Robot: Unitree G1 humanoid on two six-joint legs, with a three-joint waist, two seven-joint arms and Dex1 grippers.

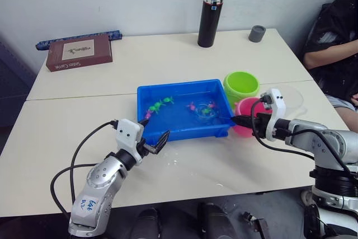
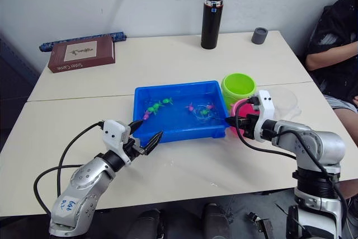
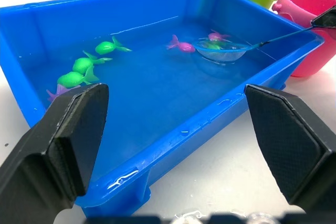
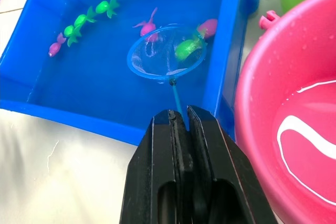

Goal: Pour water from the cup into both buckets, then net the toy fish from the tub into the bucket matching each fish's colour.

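Right wrist view: the right gripper (image 4: 178, 116) has its fingers clenched on the net (image 4: 165, 52) handle, whose long axis runs straight ahead of the fingers into the tub (image 4: 31, 100). A green fish (image 4: 185, 49) lies inside the hoop (judged ready to lift). The left gripper (image 1: 152, 145), fingers spread and empty, idles at the tub's near wall.

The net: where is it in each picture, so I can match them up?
Left eye: net in the tub's right part.
Right eye: net near the right gripper.
Left wrist: net by the far wall.
Right wrist: net beyond the fingers.
Shared landmark: blue tub.
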